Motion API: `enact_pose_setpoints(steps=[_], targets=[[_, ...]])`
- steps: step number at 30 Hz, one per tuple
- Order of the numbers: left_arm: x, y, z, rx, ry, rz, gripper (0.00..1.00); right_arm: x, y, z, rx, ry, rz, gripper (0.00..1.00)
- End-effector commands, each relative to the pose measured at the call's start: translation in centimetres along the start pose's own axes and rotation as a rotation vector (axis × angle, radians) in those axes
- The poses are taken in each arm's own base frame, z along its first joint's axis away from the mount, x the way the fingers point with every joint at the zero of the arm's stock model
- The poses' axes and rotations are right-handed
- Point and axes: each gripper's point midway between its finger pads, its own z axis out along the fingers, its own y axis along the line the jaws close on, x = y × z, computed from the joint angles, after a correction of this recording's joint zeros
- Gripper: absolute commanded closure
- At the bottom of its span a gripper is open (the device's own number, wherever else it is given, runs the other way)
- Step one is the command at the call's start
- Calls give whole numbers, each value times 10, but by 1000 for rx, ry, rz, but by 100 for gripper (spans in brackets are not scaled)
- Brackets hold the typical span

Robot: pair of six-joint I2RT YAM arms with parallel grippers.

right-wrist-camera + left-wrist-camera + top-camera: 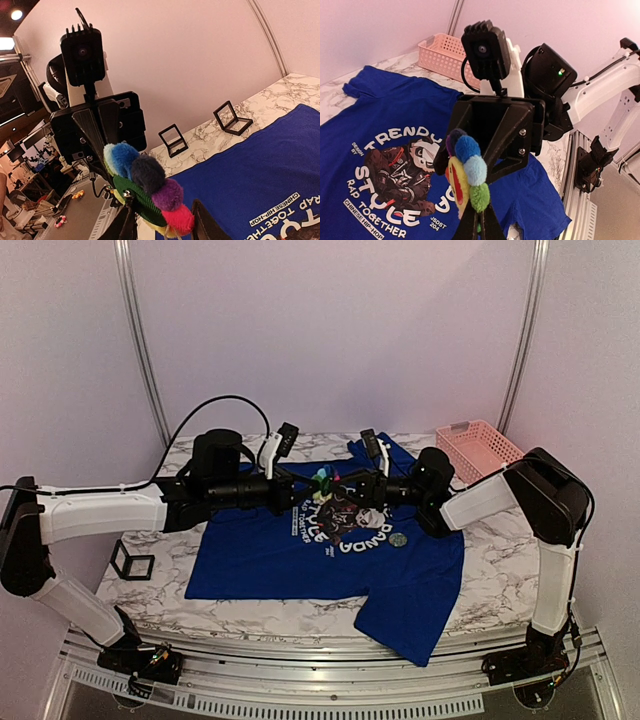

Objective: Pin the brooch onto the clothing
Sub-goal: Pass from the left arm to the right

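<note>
Where the two arms meet in mid-air, the left end effector (479,222) is clenched on the brooch (467,170), pinching it low down so the fuzzy petals stand clear above its tips. I'd guess that grip is chosen to leave the flower's edges free for the other arm. The right end effector (162,227) faces it head-on, one finger on either side of the petals. Whether those fingers have bitten or only bracket the flower I cannot tell from here. It looks like a handover, or a two-handed attempt to work the pin's clasp, though the clasp itself is hidden. All this hangs above the shirt (300,560), over the upper part of its chest print, not touching the cloth. The shirt lies spread mostly flat, print up, on the tabletop (490,570), which gives the pin a smooth target. A small grey disc (399,539) rests on the shirt just right of the print.
</note>
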Motion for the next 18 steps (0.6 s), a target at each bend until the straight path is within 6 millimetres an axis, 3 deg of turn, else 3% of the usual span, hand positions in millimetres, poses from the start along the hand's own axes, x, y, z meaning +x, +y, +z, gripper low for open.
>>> enact_pose_setpoints(steps=[1, 4, 10, 15, 18], targets=[[6, -5, 3, 63, -2, -60, 100, 6, 15, 0, -70, 20, -39, 59], [3, -7, 2, 104, -13, -70, 100, 7, 18, -2, -77, 20, -47, 51], [4, -12, 2, 157, -7, -117, 100, 2, 25, -4, -90, 20, -81, 48], [3, -13, 3, 167, -10, -128, 100, 1, 31, -4, -122, 30, -102, 70], [5, -14, 4, 176, -1, -128, 100, 2, 31, -4, -126, 27, -92, 73]])
